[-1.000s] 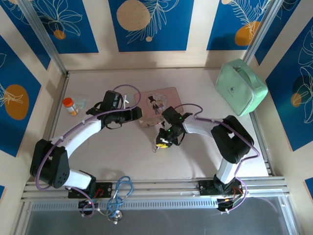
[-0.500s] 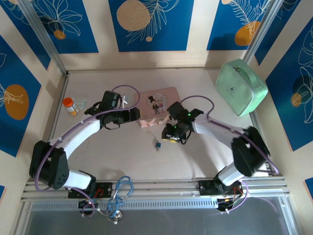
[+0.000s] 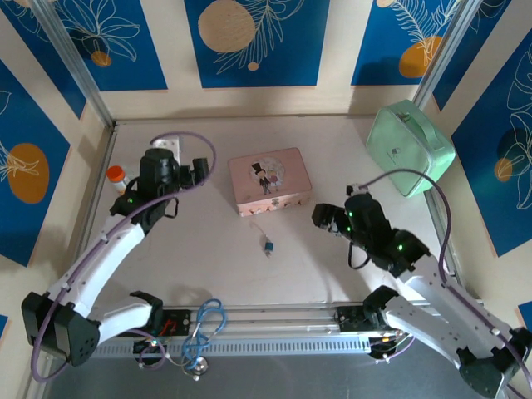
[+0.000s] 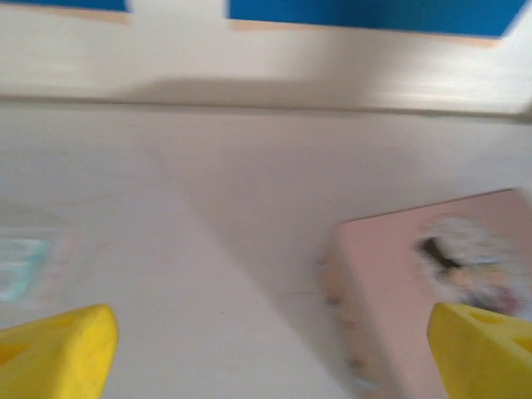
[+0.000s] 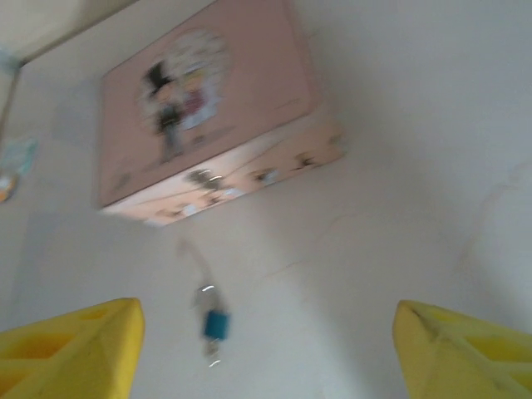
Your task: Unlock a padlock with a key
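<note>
Two claws stand well apart over the tabletop (image 3: 191,258) in the overhead view. The left claw (image 3: 199,166) hangs at the far left and the right claw (image 3: 322,219) to the right of the pink picture box (image 3: 268,181). Both are dark and small from up here, so the spread of their fingers is hard to read. The padlock (image 3: 268,245), a tiny teal-blue speck, lies loose on the tabletop just in front of the box's near edge, between the two arms and touched by neither claw. An orange pill bottle (image 3: 115,176) is half hidden behind the left arm. A mint-green case (image 3: 409,147) sits in the far right corner.

The left wrist view is smeared. Its yellow fingertips (image 4: 58,353) are cut off in the bottom corners, wide apart with bare tabletop between them, so the left claw (image 4: 266,357) is spread and empty. The pink box (image 4: 407,316) is cut off at the right edge, its picture a blur. A pale teal smudge (image 4: 17,266) at the left edge cannot be identified.

The right wrist view is blurred too. Its fingertips (image 5: 75,345) also sit wide in the bottom corners, so the right claw (image 5: 266,353) is spread and holds nothing. The padlock (image 5: 215,324) lies beyond them, clear of both, near the box (image 5: 208,108). A thin silvery piece (image 5: 196,259) runs from it toward the box, too faint to tell whether it is key or shackle.
</note>
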